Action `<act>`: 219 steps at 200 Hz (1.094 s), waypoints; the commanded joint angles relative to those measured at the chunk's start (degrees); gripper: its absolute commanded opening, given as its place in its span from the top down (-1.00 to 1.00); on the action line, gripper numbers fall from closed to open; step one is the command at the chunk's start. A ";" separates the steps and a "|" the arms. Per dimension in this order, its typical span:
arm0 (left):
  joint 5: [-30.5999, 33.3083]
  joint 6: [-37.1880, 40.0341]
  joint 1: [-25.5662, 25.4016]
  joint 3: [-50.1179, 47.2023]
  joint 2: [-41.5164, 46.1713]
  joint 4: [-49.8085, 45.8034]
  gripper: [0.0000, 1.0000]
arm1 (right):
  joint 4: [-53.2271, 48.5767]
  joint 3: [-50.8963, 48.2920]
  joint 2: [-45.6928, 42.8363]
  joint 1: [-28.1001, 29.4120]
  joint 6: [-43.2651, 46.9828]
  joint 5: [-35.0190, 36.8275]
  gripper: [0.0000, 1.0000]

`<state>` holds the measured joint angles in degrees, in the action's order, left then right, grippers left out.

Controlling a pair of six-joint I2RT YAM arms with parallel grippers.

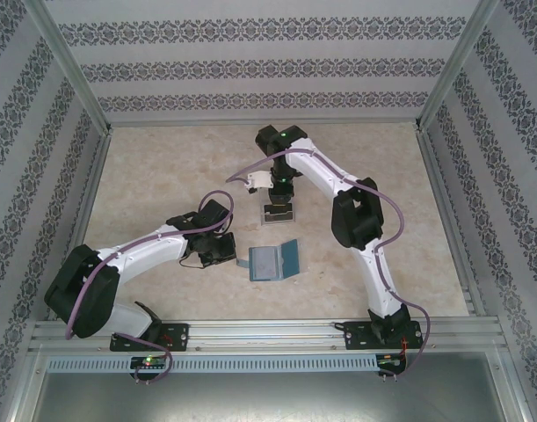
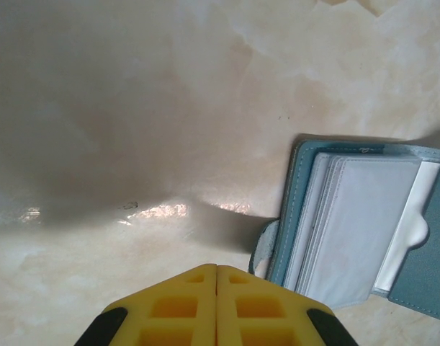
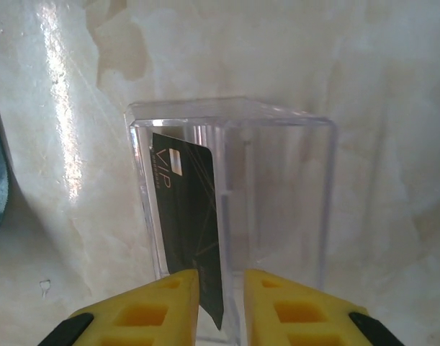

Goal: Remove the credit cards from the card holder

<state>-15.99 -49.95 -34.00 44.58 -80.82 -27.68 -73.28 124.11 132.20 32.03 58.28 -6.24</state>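
From above, the card holder [image 1: 275, 260] lay open on the table [image 1: 163, 176]. At the left wrist, the left gripper [image 2: 217, 268] sat closed, empty, beside it. At the right wrist, the right gripper [image 3: 221, 277] stood narrowly parted around a dark credit card [image 3: 187, 216] leaning inside the clear tray [image 3: 277, 122]

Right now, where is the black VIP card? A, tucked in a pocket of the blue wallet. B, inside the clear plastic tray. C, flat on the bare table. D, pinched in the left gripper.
B: the right wrist view shows the black card sitting inside the clear tray, close to its left wall, not in the wallet.
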 commanded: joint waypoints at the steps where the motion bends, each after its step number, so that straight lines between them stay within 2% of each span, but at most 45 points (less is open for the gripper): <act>1: 0.38 -0.32 0.60 1.06 1.70 -2.04 0.87 | 2.33 -2.64 -4.13 -0.12 -1.08 1.22 0.53; 36: -0.39 -0.41 0.51 2.02 1.17 -1.21 0.87 | 7.45 -8.06 -8.17 -0.22 -5.71 0.80 0.55; 61: -1.47 -0.26 0.34 3.06 0.28 0.40 0.87 | 14.31 -14.57 -12.59 -0.30 -14.06 0.75 0.55; 107: -1.73 1.45 0.34 5.45 -0.65 1.35 0.86 | 23.52 -26.04 -21.34 -0.12 -39.38 -0.23 0.53; 138: -4.22 2.22 0.34 6.67 -2.33 3.03 0.85 | 29.72 -35.63 -28.74 0.13 -56.72 -2.72 0.54; 173: -6.91 2.27 -0.39 7.96 -5.41 4.63 0.85 | 36.84 -45.08 -35.59 1.36 -72.56 -8.38 0.57; 219: -11.42 2.67 -1.76 7.17 -8.25 8.46 0.89 | 39.26 -51.82 -40.85 2.68 -89.64 -12.90 0.60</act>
<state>-23.86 -48.53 -34.68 51.24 -87.59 -22.72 -37.04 75.11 94.35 33.67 -17.50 -14.63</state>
